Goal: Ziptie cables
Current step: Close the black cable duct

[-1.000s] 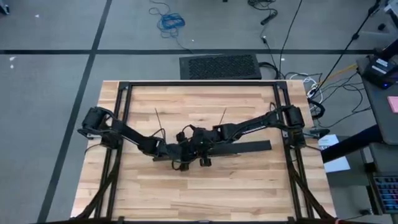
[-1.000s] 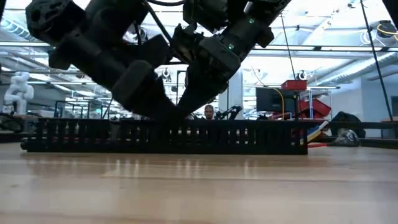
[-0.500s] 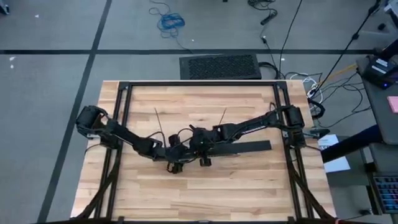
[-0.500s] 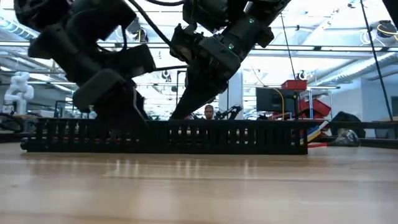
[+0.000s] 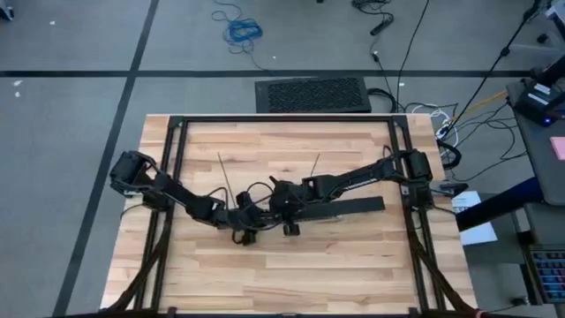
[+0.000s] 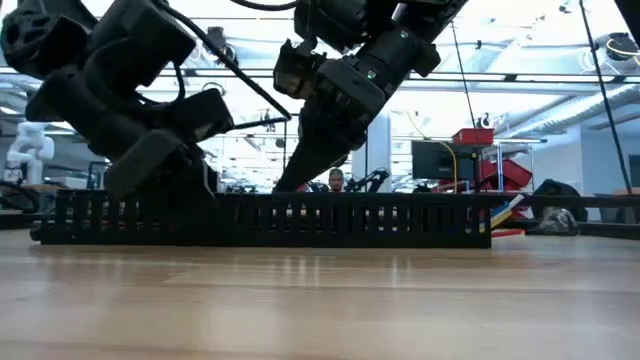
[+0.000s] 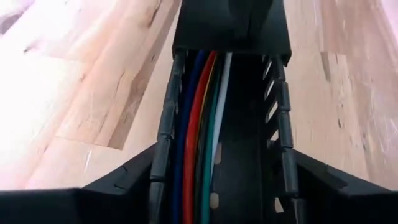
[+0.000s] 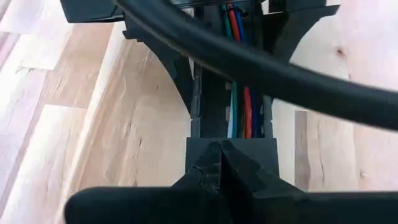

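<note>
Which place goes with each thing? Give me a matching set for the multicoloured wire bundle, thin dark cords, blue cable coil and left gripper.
1 multicoloured wire bundle; 2 thin dark cords; 3 blue cable coil; 4 left gripper.
A grey floor; B astride the black slotted bar; C inside that bar; D over the bare wooden table.
Pairs: 1-C, 2-D, 3-A, 4-B.
</note>
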